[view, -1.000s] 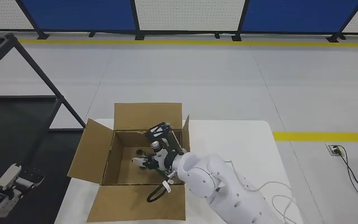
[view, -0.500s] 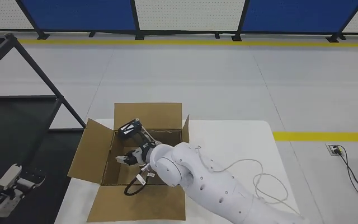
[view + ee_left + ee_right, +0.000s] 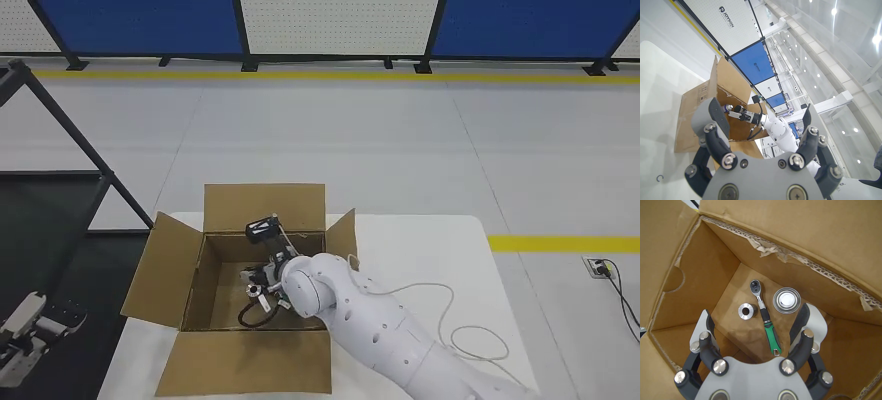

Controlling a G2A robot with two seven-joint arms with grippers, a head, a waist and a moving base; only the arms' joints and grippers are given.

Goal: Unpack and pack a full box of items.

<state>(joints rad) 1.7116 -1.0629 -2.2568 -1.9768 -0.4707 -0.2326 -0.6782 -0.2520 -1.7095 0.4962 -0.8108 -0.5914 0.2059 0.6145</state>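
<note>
1. The right gripper (image 3: 755, 310) hangs inside the open box (image 3: 702, 266), pointing down at the box floor. Its fingers are spread and nothing is between them
2. A ratchet wrench (image 3: 764, 315) with a green handle lies flat on the box floor below the gripper. The handle end is nearer the gripper and the drive head is farther off
3. A metal socket (image 3: 747, 311) stands on end just beside the ratchet shaft, with its bore facing up
4. A spray can (image 3: 786, 300) stands upright on the other side of the ratchet, apart from it and near a box wall
5. The box (image 3: 265, 205) sits on the white table (image 3: 420, 250) with all its flaps folded outward
6. The left gripper (image 3: 761, 107) is outside the box and well apart from it, fingers spread and empty
</note>
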